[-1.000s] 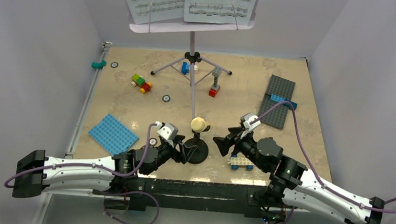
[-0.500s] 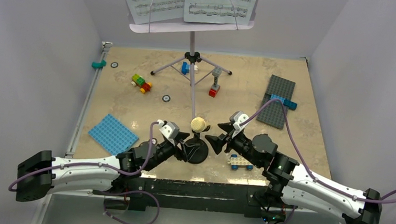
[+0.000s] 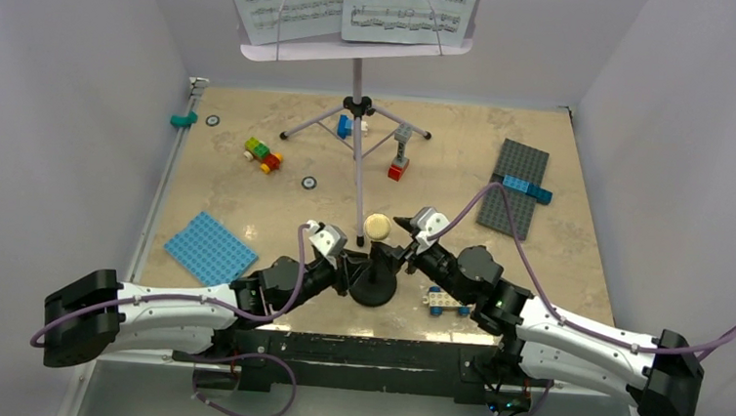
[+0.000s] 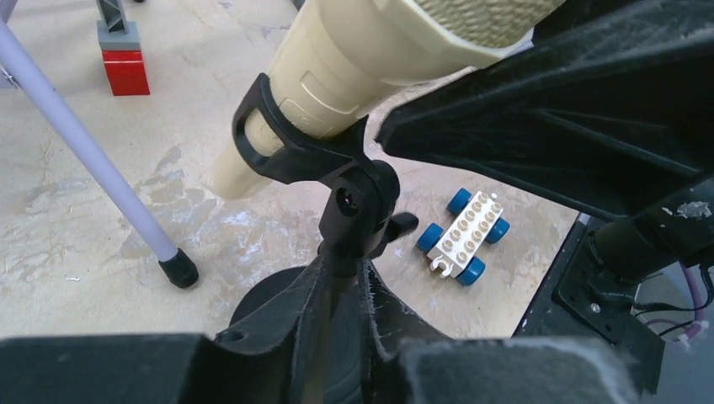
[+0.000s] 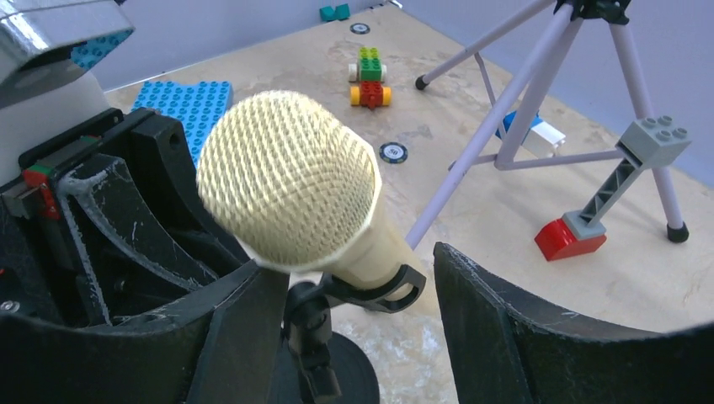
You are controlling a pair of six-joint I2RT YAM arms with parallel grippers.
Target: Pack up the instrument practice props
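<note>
Cream-yellow plastic is seen at the near middle of the table [image 3: 444,189]: the mic [image 3: 376,227] is cradled, tilted, in the clip of the mic stand [image 3: 375,289], whose round black base is set flat on the tabletop. The stand's thin stem is pinched high up between the fingers of the left gripper [image 4: 341,286], which is clenched on it from the left. The right gripper [image 5: 354,269] is spread wide on the right side, with the mic's mesh head and the clip lying between its fingers; whether they touch the mic cannot be told. A white wheeled brick [image 3: 447,300] is found just right of the base. Well apart, at the far edge, the music stand [image 3: 357,80] is seen upright on its tripod, and two pages [image 3: 408,5] are propped on it.
</note>
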